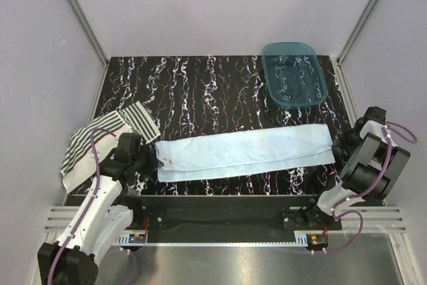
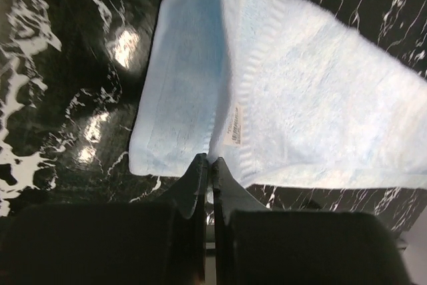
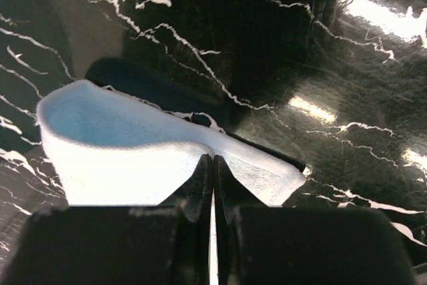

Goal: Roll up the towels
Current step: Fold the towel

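Towels first: the light blue towel (image 1: 247, 153) lies folded into a long strip across the near part of the dark marbled table (image 1: 213, 91), running from in front of your left arm to in front of your right arm. Your left gripper (image 1: 157, 158) sits at the strip's left end and your right gripper (image 1: 335, 146) at its right end.

From the left wrist you see the left gripper (image 2: 207, 165) with its fingers pressed together, pinching the near edge of the light blue towel (image 2: 287, 98). A small white label (image 2: 235, 128) sits along a seam just beyond the fingertips. The cloth rises into a soft fold there.

From the right wrist you see the right gripper (image 3: 212, 161) likewise closed, its tips nipping the edge of the light blue towel (image 3: 120, 145). That end curls up off the table in a loop and throws a dark shadow behind it.

Your striped towel (image 1: 139, 120) lies crumpled at the table's left edge, just beside the left arm and apart from the blue strip. One part of it hangs over the table's side.

The teal tub (image 1: 293, 78) stands at the far right corner, well apart from both cloths.
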Available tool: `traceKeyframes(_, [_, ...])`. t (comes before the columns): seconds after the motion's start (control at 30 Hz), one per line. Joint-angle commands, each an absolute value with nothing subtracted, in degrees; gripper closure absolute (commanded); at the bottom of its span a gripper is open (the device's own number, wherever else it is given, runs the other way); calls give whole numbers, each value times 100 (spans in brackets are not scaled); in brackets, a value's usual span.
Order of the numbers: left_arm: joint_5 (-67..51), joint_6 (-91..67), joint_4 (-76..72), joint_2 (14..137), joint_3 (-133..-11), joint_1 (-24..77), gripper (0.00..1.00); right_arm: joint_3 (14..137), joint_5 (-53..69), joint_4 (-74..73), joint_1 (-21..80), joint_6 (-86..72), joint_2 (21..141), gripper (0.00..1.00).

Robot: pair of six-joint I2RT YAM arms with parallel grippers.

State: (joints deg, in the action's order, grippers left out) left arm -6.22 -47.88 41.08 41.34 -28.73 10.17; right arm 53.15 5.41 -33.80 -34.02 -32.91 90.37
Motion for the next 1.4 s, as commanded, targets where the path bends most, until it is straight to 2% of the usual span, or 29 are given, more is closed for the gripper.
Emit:
traceKeyframes(0.0, [-607, -5158, 3893, 4025, -2795, 1300, 94, 5300, 387, -3085, -3489, -3322, 9123, 100])
traceKeyframes(0.07, [-431, -5212, 3946, 4025, -2795, 1485, 91, 5265, 378, -3050, -3516, -3314, 9149, 99])
traceKeyframes(0.1, [-413, -5238, 3981, 4025, -2812, 1511, 86, 5239, 378, -3041, -3524, -3313, 9141, 89])
traceKeyframes(0.13, [-422, -5256, 3973, 3991, -2821, 1529, 72, 5186, 413, -3006, -3542, -3331, 9141, 81])
traceKeyframes(0.17, [-439, -5273, 3964, 3929, -2804, 1529, 64, 5177, 413, -2997, -3551, -3348, 9123, 74])
traceKeyframes(0.2, [-439, -5273, 3964, 3885, -2830, 1529, 57, 5159, 413, -2980, -3542, -3340, 9106, 54])
traceKeyframes(0.23, [-474, -5256, 3973, 3867, -2865, 1529, 44, 5168, 413, -2988, -3542, -3340, 9097, 48])
traceKeyframes(0.3, [-483, -5116, 4138, 3867, -3162, 1529, 36, 5194, 404, -3023, -3542, -3322, 9044, 36])
traceKeyframes(0.33, [-440, -5020, 4218, 3893, -3321, 1529, 32, 5212, 404, -3076, -3542, -3314, 8940, 27])
traceKeyframes(0.4, [-204, -4633, 4515, 4025, -3898, 1529, 27, 5229, 387, -3111, -3542, -3322, 8807, 19])
traceKeyframes(0.5, [-9, -3915, 4919, 4306, -4524, 1521, 19, 5273, 264, -3234, -3542, -3305, 8552, 2])
traceKeyframes(0.73, [554, -2506, 5230, 4658, -5502, 1231, 13, 5037, 201, -3340, -3551, -3217, 8218, 0])
traceKeyframes(1.2, [369, -2531, 4483, 4570, -4869, 1169, 11, 4773, 53, -3006, -3551, -3243, 9044, 0])
traceKeyframes(1.3, [465, -2549, 4430, 4553, -4834, 1160, 11, 4764, 35, -2980, -3551, -3234, 9079, 4])
traceKeyframes(1.37, [483, -2558, 4377, 4561, -4808, 1151, 11, 4764, 35, -2979, -3542, -3234, 9088, 12])
